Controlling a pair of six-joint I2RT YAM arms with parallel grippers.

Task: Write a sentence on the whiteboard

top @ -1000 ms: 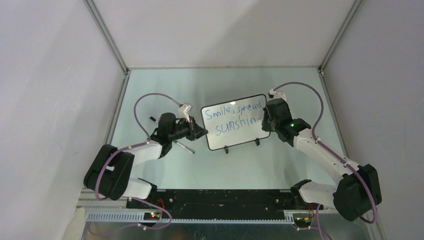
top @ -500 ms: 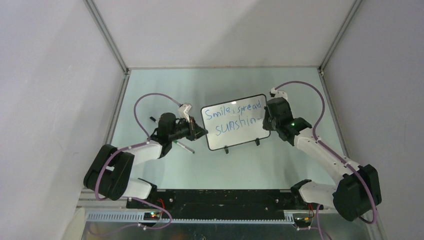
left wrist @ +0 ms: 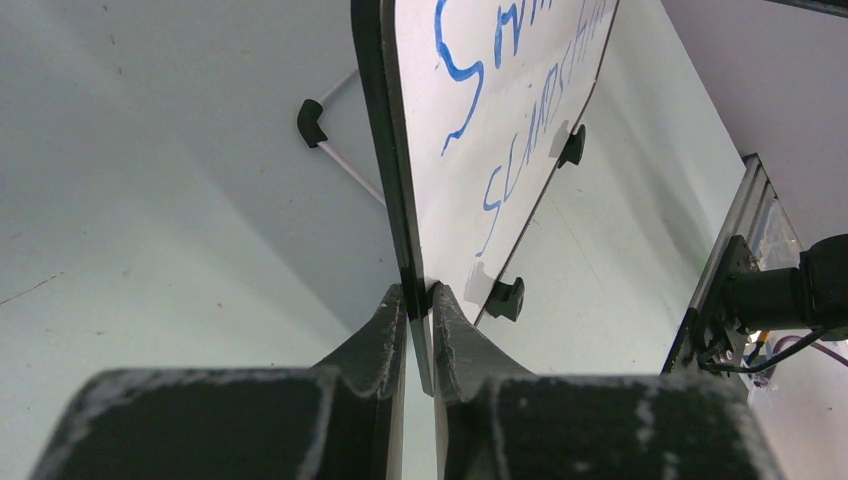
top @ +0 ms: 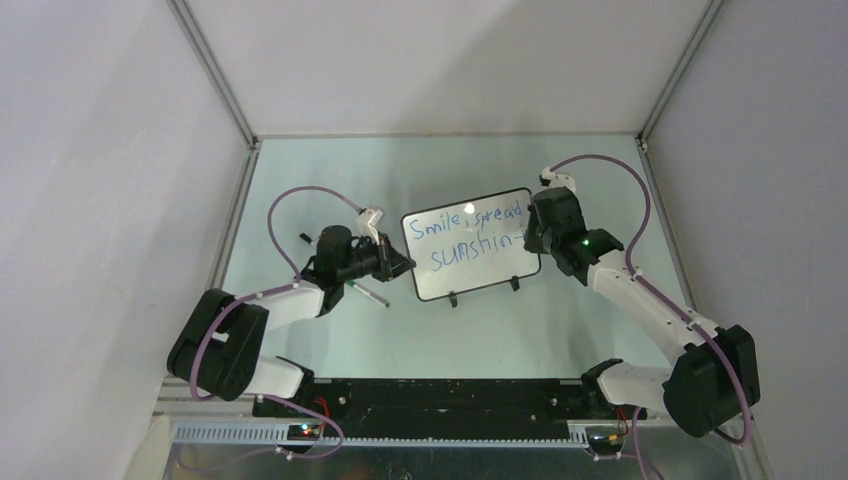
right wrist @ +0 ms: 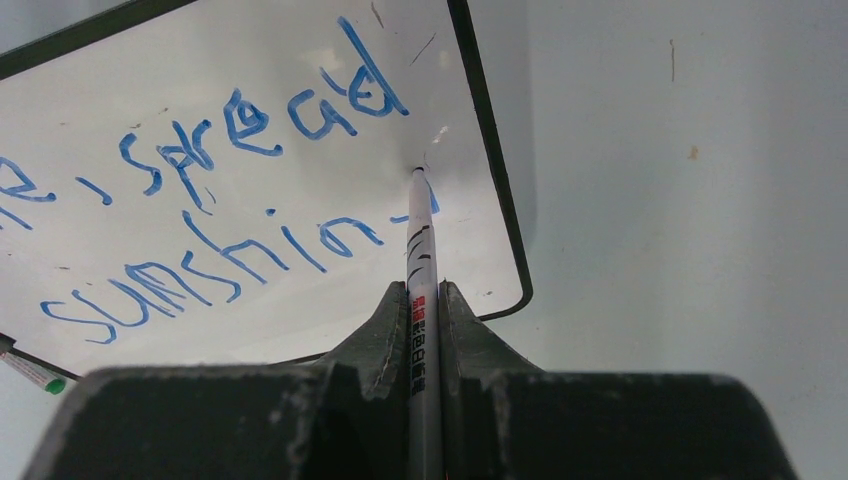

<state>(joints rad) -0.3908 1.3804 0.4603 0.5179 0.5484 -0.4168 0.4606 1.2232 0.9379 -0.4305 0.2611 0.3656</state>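
A small black-framed whiteboard (top: 478, 280) stands on its two feet in the middle of the desk (top: 400, 330), between your arms. Your left tool (left wrist: 420, 298) is clamped on the board's left edge. Your right tool (right wrist: 425, 300) is closed on a white marker (right wrist: 419, 245), its tip touching the board at the right end of the lower line. The blue sentence (top: 468, 238) reads "Smile, spread" above "sunshin" plus a short stroke. A second pen (top: 372, 296) lies on the desk under your left arm
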